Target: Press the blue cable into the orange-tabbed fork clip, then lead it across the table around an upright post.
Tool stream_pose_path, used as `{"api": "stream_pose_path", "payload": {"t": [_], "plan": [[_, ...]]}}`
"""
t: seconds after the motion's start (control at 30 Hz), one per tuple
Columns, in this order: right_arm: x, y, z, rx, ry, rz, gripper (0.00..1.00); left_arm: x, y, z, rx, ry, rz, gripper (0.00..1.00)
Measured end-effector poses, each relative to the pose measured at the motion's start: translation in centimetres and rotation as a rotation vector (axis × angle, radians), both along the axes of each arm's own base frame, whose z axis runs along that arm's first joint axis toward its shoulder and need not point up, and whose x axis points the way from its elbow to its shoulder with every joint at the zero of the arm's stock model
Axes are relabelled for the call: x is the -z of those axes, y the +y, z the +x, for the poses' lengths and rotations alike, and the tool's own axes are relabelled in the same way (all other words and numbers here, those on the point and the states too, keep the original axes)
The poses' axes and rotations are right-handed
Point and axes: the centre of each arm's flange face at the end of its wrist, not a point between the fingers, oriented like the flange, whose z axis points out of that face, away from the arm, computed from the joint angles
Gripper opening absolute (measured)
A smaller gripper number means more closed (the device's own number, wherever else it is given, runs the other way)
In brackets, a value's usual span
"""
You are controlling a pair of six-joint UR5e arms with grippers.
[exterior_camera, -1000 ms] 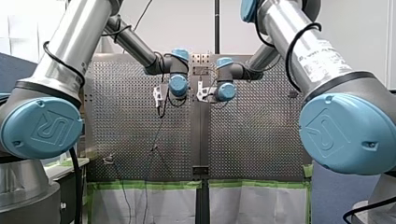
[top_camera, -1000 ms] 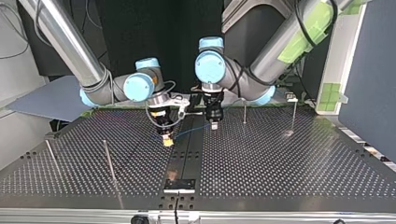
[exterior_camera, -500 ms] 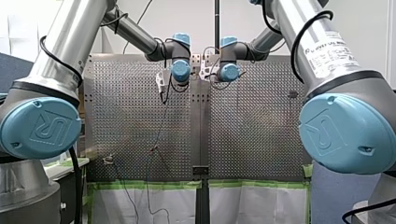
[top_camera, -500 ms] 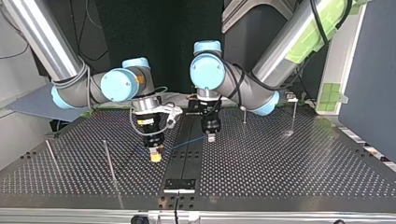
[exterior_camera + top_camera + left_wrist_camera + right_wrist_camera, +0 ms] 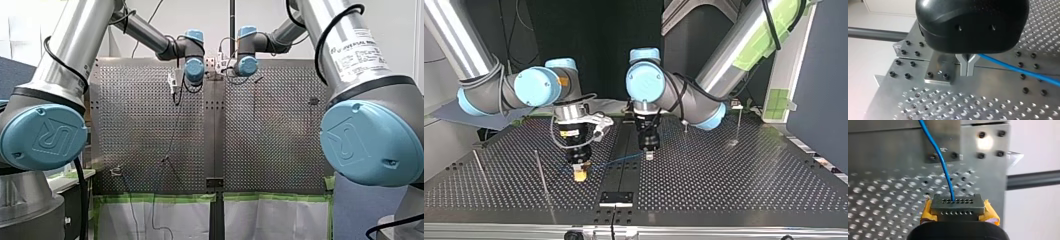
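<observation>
A thin blue cable is stretched just above the table between my two grippers. My left gripper, at the top view's centre-right, is shut on it. The left wrist view shows its metal fingertips pinched on the cable, which runs off to one side. My right gripper, with yellow pads, is shut on the cable, which leads straight ahead from between its fingers. An upright post stands beside my right gripper. No orange tab is visible on any clip.
More thin posts stand at the top view's left, centre-right and right, the last with a small fitting at its top. A bolted metal plate sits on the centre strip near the table edge.
Both arms have carried the cable across the table toward the top view's camera. My right gripper has also shifted to that view's left, lengthening the span between the grippers.
</observation>
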Motion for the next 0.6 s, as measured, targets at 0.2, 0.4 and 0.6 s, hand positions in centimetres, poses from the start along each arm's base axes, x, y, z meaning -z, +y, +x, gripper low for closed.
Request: {"api": "stream_pose_path", "payload": {"t": [0.2, 0.4, 0.6], "plan": [[-1.0, 0.2, -0.5, 0.01, -0.004, -0.003, 0.0, -1.3, -0.4, 0.2, 0.006, -0.015, -0.002, 0.02], [-1.9, -0.1, -1.6, 0.032, -0.006, -0.004, 0.0, -2.1, -0.5, 0.3, 0.008, -0.021, 0.002, 0.02], [-3.1, -0.2, -2.7, 0.055, -0.013, -0.013, 0.0, -2.9, -0.8, 0.3, 0.011, -0.024, 0.001, 0.02]]}}
